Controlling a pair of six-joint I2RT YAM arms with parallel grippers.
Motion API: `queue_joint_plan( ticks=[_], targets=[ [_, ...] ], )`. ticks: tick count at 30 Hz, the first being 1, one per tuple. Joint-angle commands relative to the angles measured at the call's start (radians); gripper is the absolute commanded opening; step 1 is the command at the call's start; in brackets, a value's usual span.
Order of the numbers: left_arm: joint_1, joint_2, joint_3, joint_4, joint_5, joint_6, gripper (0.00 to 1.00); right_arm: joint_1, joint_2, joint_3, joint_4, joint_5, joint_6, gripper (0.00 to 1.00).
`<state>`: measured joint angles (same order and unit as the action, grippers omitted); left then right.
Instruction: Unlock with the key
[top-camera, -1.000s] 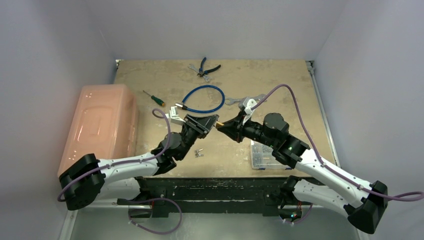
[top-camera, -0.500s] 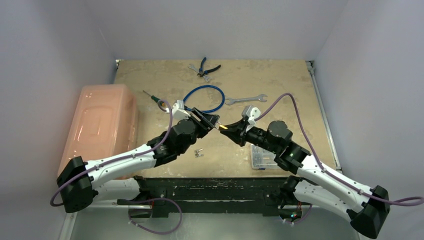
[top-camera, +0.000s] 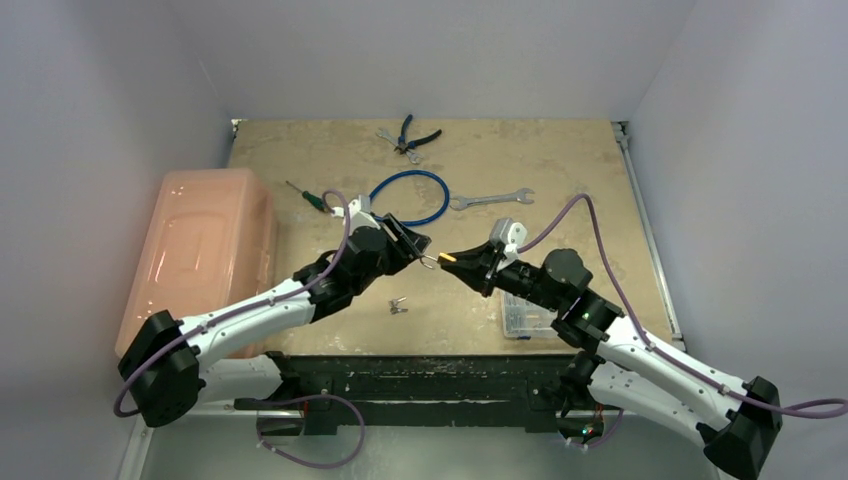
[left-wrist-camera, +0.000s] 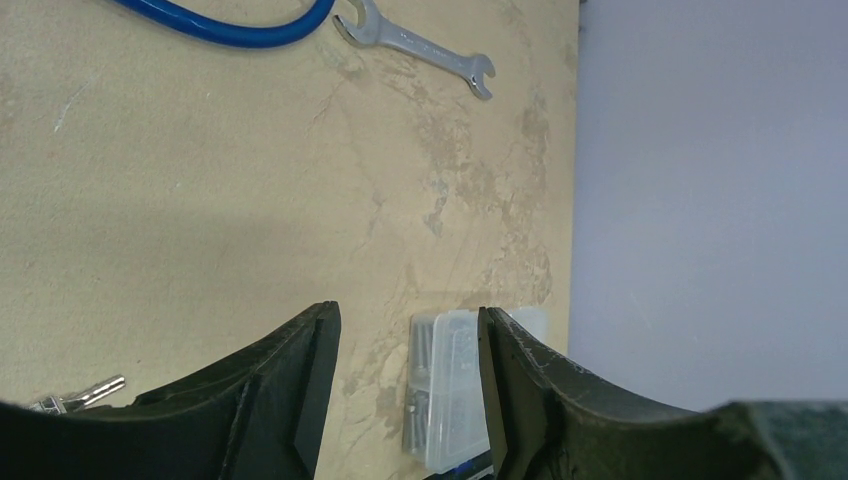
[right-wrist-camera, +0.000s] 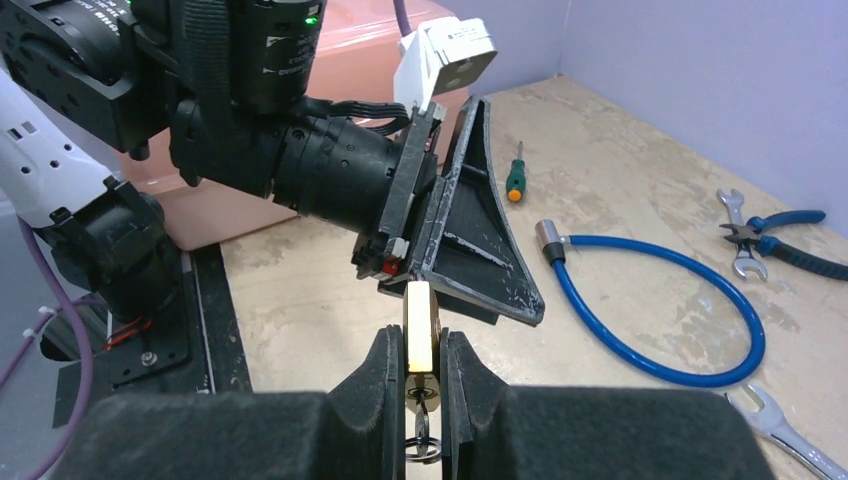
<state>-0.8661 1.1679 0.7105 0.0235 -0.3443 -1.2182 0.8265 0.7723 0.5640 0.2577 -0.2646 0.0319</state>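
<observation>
The right hand (right-wrist-camera: 420, 348) is closed tight on a brass padlock (right-wrist-camera: 419, 318), held on edge between its fingers with a small metal ring (right-wrist-camera: 421, 446) hanging from the lock's lower end. The left hand (left-wrist-camera: 405, 325) faces it, just beside the lock. Its fingers are spread well apart and nothing is between them. The key (top-camera: 398, 306) is in the lock.

A clear plastic box (top-camera: 523, 313) sits on the counter under the right arm, holding thin silvery pieces (too small to name). A pink bin (top-camera: 200, 255) stands on the counter's left side, and its contents cannot be seen.
</observation>
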Motion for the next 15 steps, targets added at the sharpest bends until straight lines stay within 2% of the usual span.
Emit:
queue_joint_plan(
  ticks=[1,5,11,15],
  targets=[
    [0.022,0.003,0.021,0.058,0.138,0.068,0.56,0.008,-0.006,0.01,0.092,0.003,-0.01,0.0],
    [0.056,-0.054,0.012,0.045,0.14,0.143,0.6,0.009,-0.005,0.01,0.08,0.039,0.005,0.0],
    [0.091,-0.151,0.03,-0.102,0.042,0.257,0.86,0.008,0.001,-0.015,0.121,0.124,0.079,0.0],
    [0.093,-0.21,0.068,-0.187,-0.003,0.377,0.96,0.008,0.019,-0.035,0.159,0.203,0.151,0.0]
  ],
)
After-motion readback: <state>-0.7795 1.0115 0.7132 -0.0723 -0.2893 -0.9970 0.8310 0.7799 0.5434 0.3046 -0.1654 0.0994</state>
